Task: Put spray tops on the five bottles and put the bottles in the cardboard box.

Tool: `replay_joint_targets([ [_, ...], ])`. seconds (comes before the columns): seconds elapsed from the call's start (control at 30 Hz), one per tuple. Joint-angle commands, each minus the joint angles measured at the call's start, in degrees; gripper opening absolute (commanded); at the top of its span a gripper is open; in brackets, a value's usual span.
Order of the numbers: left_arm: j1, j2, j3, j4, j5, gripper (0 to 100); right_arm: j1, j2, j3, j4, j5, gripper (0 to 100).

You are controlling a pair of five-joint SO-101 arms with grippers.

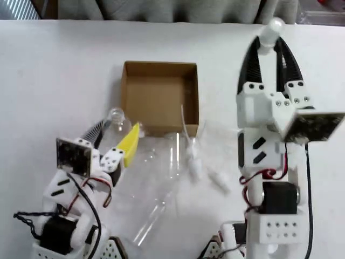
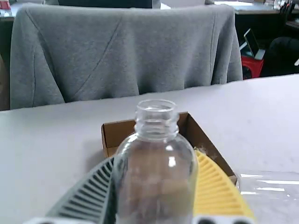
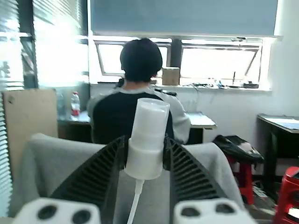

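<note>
The left claw (image 1: pixel 123 124) grips an open bottle (image 2: pixel 156 154) by the box's (image 1: pixel 156 97) near left corner. The right claw (image 1: pixel 268 42) pinches a spray top (image 3: pixel 147 140), farther right.

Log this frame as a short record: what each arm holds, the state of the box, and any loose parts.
left arm: jaws shut on an uncapped clear bottle, just outside the box
right arm: jaws shut on a white spray top, apart from the bottle
cardboard box: open, no bottle in it
table: loose spray tops lying in front of the box
capped bottles: none seen
</note>
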Motion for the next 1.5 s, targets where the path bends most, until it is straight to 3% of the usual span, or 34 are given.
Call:
replay_joint_targets([
  [0.0,1.1,-3.2,1.5,-4.0,1.0,2,-7.9,-0.7,-9.7,4.0,-2.2,1.6],
  [0.13,1.1,-3.5,3.6,-5.6,3.0,2,-18.8,0.3,-14.9,4.5,-2.2,1.6],
  [0.23,1.1,-3.5,3.8,-5.6,7.6,2,-23.7,3.9,-19.7,5.0,-2.2,1.6],
  [0.33,1.1,-3.5,3.9,-5.6,6.9,2,-27.2,7.8,-24.7,5.8,-2.2,1.6],
  [0.6,1.1,-3.5,5.2,-5.6,5.9,2,-37.9,12.9,-35.5,21.1,-2.2,1.6],
  [1.47,1.0,-3.5,6.5,-5.6,5.7,2,-39.0,25.5,-35.7,20.0,-1.8,1.6],
])
